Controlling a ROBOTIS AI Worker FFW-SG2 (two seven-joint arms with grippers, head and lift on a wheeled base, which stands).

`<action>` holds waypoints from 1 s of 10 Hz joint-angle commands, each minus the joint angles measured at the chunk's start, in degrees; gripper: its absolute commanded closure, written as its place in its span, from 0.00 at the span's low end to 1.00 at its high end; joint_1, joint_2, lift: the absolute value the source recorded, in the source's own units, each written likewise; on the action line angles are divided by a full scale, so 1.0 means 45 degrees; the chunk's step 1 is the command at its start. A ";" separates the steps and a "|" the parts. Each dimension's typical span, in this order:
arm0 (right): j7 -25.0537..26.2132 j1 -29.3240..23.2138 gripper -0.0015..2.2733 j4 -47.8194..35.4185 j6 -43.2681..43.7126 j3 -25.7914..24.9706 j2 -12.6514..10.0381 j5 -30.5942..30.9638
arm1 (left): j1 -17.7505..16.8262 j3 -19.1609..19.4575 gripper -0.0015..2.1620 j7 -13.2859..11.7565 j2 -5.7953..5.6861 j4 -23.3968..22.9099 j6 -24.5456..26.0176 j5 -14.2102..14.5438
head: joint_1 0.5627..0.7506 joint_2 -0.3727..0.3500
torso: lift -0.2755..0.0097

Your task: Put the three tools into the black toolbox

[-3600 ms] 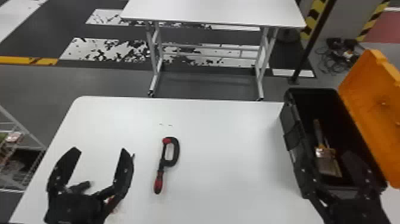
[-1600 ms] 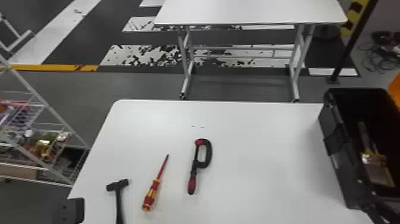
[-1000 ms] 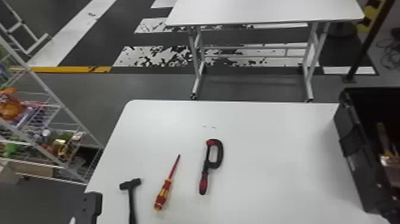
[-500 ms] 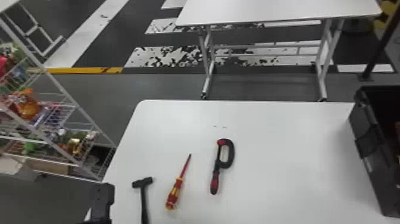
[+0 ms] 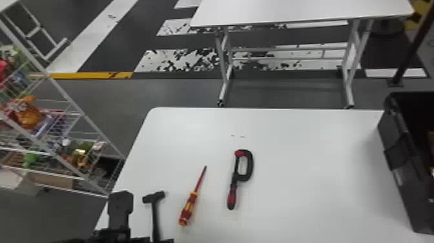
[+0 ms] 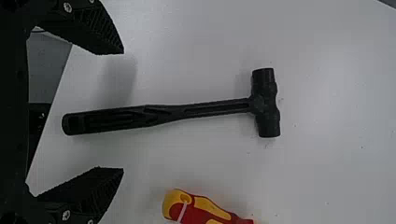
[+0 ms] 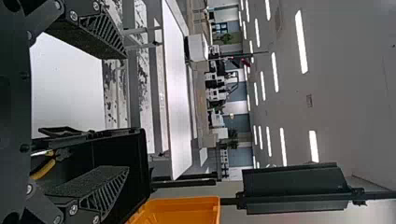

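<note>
White table (image 5: pixel 306 194) bears hammer (image 5: pixel 155 215), screwdriver (image 5: pixel 190 206) and clamp (image 5: pixel 249 164), all three awaiting toolbox (image 5: pixel 402 174), with left claw (image 6: pixel 123 112) open and right claw (image 7: pixel 127 112) open

The white desk (image 5: pixel 303 139) carries a black hammer (image 5: pixel 154 210) just right of the left end effector's (image 5: pixel 120 208) visible finger, then a screwdriver (image 5: pixel 189 207), a clamp (image 5: pixel 249 166) farther right, and the black toolbox (image 5: pixel 399 161) well apart from it.

Your screwdriver (image 5: pixel 189 208) is red and yellow. You have a black hammer (image 6: pixel 163 114), and your clamp (image 5: pixel 248 166) is black and red.
</note>
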State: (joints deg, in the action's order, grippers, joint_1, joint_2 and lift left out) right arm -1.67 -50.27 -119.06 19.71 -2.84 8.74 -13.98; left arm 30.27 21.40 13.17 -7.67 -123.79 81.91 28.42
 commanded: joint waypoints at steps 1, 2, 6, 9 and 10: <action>0.0000 0.0000 0.07 0.0013 0.0004 -0.0034 0.0011 -0.0037 | -0.0320 -0.0185 0.05 0.0004 0.0005 0.0264 0.0344 -0.0084 | 0.70 0.81 | 0.79; 0.0000 -0.0020 0.07 0.0013 0.0043 -0.0092 0.0011 -0.0076 | -0.0398 -0.0322 0.05 0.0023 0.0005 0.0283 0.0462 -0.0162 | 0.70 0.79 | 0.79; 0.0000 0.0000 0.07 0.0033 0.0199 -0.0092 -0.0008 -0.0154 | -0.0456 -0.0302 0.07 0.0062 -0.0015 0.0459 0.0657 -0.0182 | 0.70 0.76 | 0.79; 0.0000 0.0019 0.07 0.0111 0.0160 -0.0112 -0.0047 -0.0154 | -0.0652 -0.0322 0.35 -0.0055 -0.0034 0.0986 0.0579 -0.0201 | 0.70 0.77 | 0.79; 0.0019 0.0000 0.07 0.0111 0.0160 -0.0151 -0.0067 -0.0154 | -0.0691 -0.0322 0.66 -0.0075 -0.0034 0.1162 0.0540 -0.0201 | 0.70 0.77 | 0.79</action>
State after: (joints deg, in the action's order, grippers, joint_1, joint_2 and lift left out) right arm -1.62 -50.23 -118.56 20.43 -3.44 8.46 -14.69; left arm 27.24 20.00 12.83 -7.85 -119.16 84.37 27.52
